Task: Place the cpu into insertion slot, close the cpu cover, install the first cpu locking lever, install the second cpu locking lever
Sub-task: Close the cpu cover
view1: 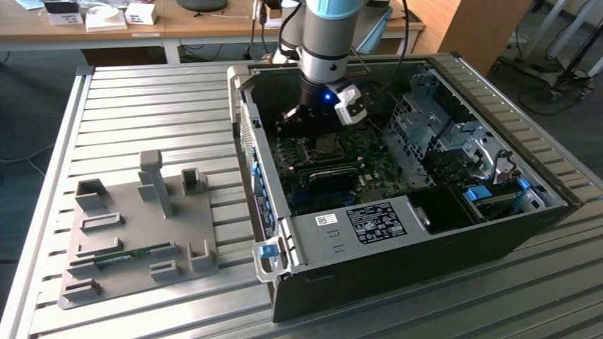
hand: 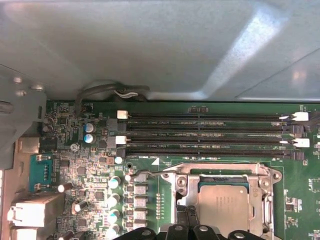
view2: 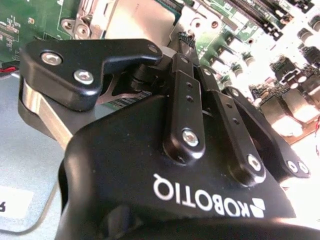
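The cpu [hand: 224, 202] lies flat in the insertion slot [hand: 172, 182] on the green board, silvery top up. The cpu cover [hand: 220, 175] lies down around it, with the chip showing through its window. My gripper [hand: 186, 216] hangs just over the socket's edge beside the chip, fingers together and nothing between them. In the second wrist view the gripper [view2: 181, 39] points at the silvery cpu [view2: 140, 20]. In the exterior view the gripper [view1: 299, 128] reaches down into the open computer case [view1: 282, 233], right beside the socket [view1: 327, 145]. A thin bent wire lever [hand: 137, 175] sits at the socket's corner.
Long black memory slots [hand: 210, 132] run beside the socket. A grey drive cage [view1: 443, 134] and the case walls hem in the board. A labelled grey box [view1: 372, 222] covers the case's near end. A grey fixture plate [view1: 141, 226] stands on the ribbed table at the exterior view's left.
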Motion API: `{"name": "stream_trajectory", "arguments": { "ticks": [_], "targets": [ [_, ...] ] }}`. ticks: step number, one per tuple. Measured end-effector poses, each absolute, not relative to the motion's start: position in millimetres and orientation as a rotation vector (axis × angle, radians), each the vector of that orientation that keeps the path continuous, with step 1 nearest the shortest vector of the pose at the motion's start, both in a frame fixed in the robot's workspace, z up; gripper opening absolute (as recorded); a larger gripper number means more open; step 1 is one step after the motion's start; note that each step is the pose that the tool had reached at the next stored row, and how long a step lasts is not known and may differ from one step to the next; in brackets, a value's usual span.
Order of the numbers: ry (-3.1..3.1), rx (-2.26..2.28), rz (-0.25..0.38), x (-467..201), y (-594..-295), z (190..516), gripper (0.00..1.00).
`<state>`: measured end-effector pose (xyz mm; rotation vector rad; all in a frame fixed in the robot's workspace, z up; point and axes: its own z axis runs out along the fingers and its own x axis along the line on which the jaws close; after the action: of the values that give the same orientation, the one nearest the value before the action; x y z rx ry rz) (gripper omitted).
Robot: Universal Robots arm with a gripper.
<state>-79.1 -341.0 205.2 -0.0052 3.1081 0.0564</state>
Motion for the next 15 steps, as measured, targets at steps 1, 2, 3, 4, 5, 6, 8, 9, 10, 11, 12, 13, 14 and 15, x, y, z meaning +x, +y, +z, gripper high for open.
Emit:
{"name": "stream_trajectory", "arguments": {
  "ticks": [1,2,3,4,5,6,8,9,10,11,12,13,14,15],
  "targets": [
    [3.108,-0.005,0.056,-79.5,-340.5,205.2,0.11],
    [3.108,-0.005,0.057,-79.6,-340.0,205.0,0.11],
    [3.108,-0.005,0.057,-79.6,-339.6,204.8,0.11],
    [3.107,-0.005,0.057,-79.6,-339.2,204.5,0.11],
    [3.107,-0.005,0.057,-79.6,-338.9,204.2,0.11],
    [3.108,-0.005,0.057,-79.6,-338.6,203.9,0.11],
    [3.108,-0.005,0.057,-79.6,-338.4,202.4,0.11],
    [3.108,-0.005,0.057,-79.6,-338.4,201.3,0.11],
    [3.108,-0.005,0.057,-79.6,-338.4,200.3,0.11],
    [3.108,-0.005,0.057,-79.6,-338.4,199.6,0.11],
    [3.108,-0.005,0.056,-79.7,-338.5,199.3,0.11],
    [3.108,-0.005,0.056,-79.7,-338.5,199.1,0.11],
    [3.108,-0.005,0.056,-79.7,-338.5,199.0,0.11],
    [3.108,-0.005,0.056,-79.7,-338.5,198.9,0.11]
  ]
}}
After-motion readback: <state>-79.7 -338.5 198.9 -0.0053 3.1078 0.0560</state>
